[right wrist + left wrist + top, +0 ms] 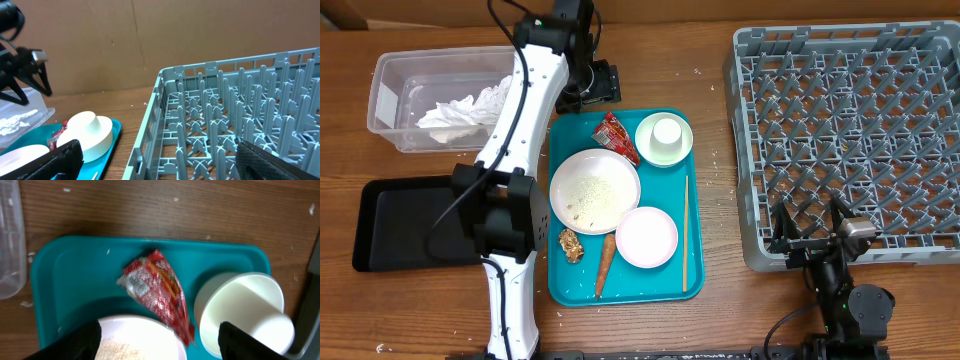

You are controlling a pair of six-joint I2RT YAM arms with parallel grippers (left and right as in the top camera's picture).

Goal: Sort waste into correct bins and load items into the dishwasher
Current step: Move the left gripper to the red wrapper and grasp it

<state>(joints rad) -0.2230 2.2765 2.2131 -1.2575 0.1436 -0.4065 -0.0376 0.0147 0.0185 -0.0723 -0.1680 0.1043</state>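
The crumpled white napkin (460,112) lies in the clear tub (395,75). The red wrapper (618,135) lies at the far end of the teal tray (690,280), next to a white cup (666,133) on a white saucer (648,150). My left gripper (592,82) hangs open and empty over the tray's far edge; its wrist view shows the wrapper (157,287) just ahead of its fingers (160,347). A plate (620,170) holds rice (590,192). My right gripper (810,245) is open and empty by the grey dish rack (850,120).
On the teal tray also lie a pale pink plate (646,237), a chopstick (685,230), a carrot (605,265) and a brown lump (570,245). The black tray (380,215) sits at the left. The left arm spans the space between bins and tray.
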